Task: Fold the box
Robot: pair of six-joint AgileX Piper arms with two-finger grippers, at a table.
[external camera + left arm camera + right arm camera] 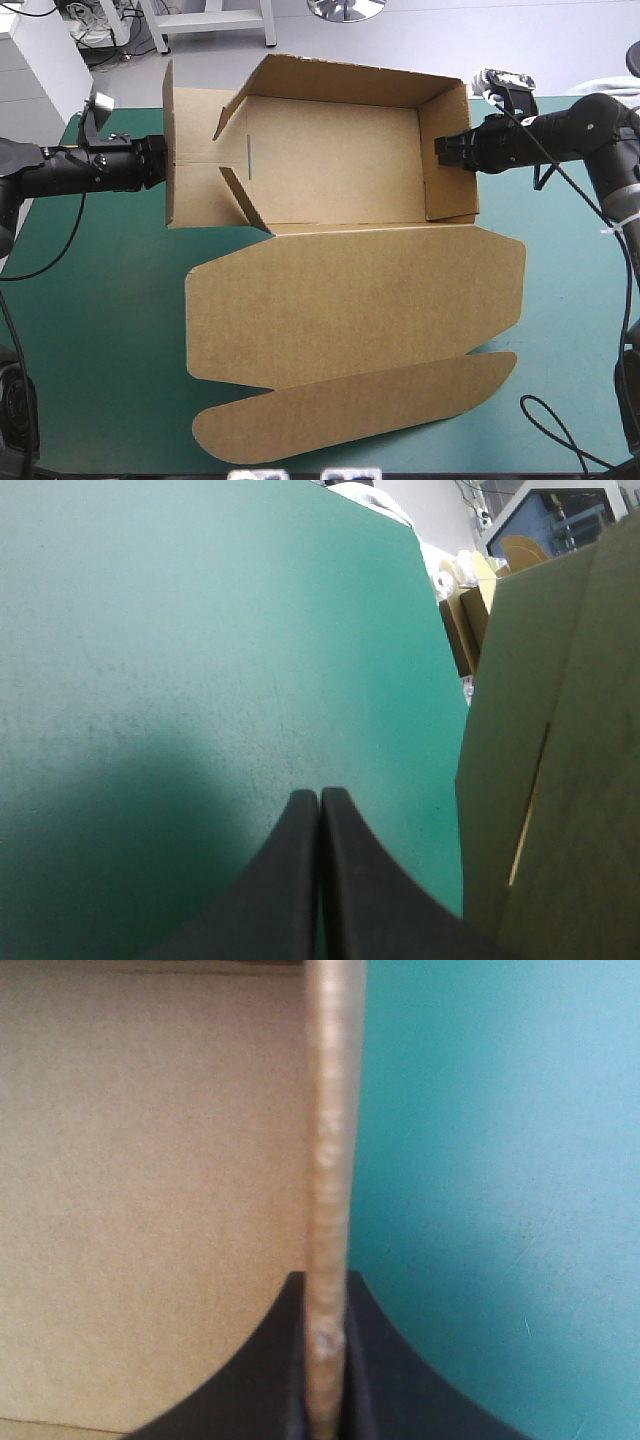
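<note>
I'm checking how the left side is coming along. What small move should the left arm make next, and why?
Probably press the left wall inward to square it. The left gripper is shut, empty, beside that wall, which leans outward, while the right gripper pinches the right wall upright.

The setting reads as a robotics lab or workshop. A counter (100, 330) under a teal-green cover is flanked by two black robot arms (585, 125), and beyond its far edge a bare grey floor (500, 30), a white metal frame (215, 20) and a chrome chair base (345, 8) are seen. Brown cartons (462, 625) are stacked past the counter in the left wrist view.
</note>
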